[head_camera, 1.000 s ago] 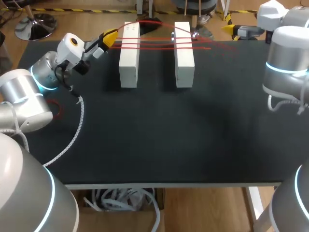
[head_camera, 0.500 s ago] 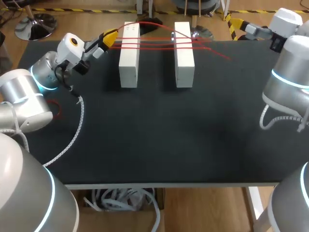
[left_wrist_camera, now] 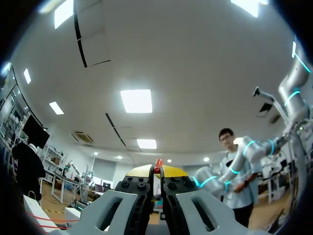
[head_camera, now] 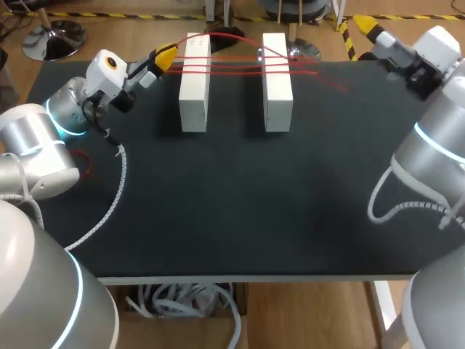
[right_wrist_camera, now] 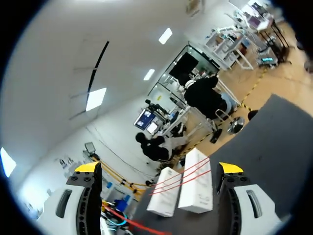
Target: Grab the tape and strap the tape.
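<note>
left gripper [head_camera: 161,57] upper left: pressed together, pinching the red tape [head_camera: 236,66] | tape: stretched over two white blocks [head_camera: 195,87], upper middle of black surface [head_camera: 232,211] | right gripper [head_camera: 368,29] upper right: spread wide, apart from tape

only pinched bit of tape [left_wrist_camera: 158,161] hidden inside left gripper [left_wrist_camera: 157,171], long red lines showing; far loose end blurred.
</note>
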You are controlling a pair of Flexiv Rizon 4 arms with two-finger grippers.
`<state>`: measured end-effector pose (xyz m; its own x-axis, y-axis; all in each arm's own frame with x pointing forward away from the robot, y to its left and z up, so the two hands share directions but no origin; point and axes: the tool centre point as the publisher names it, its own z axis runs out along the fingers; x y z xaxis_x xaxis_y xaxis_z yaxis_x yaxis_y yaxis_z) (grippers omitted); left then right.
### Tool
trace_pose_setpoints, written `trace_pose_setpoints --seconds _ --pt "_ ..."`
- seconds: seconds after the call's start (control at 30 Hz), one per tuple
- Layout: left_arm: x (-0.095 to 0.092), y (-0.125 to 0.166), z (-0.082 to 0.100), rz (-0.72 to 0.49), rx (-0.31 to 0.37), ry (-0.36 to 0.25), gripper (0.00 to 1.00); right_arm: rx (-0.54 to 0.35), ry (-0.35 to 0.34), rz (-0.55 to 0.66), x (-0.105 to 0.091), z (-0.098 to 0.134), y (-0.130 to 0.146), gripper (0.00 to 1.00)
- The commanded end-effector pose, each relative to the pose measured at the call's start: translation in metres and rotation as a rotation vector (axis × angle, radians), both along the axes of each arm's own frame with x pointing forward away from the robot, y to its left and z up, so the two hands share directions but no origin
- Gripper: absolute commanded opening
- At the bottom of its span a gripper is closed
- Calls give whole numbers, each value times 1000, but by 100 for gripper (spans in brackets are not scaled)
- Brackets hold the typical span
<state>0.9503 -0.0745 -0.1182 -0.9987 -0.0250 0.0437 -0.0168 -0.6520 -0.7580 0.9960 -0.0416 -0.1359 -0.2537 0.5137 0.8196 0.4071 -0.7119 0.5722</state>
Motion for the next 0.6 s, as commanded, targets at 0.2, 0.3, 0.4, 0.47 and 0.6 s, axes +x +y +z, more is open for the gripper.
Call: trace_pose_setpoints --seconds 0.2,0.3,0.4,0.47,0.6 --pt "1 0 -1 -1 -2 -1 0 404 -50 -142 -31 4 9 100" --pt "1 0 -1 -1 -2 -1 0 461 -34 -122 -38 7 16 100" --pt "1 0 -1 -1 -2 -1 0 479 -12 -115 -45 9 25 100" --pt "1 0 -1 -1 -2 -1 0 509 4 -132 -49 8 30 100" --pt "1 0 -1 -1 -2 -1 0 564 17 -188 -57 5 35 100"
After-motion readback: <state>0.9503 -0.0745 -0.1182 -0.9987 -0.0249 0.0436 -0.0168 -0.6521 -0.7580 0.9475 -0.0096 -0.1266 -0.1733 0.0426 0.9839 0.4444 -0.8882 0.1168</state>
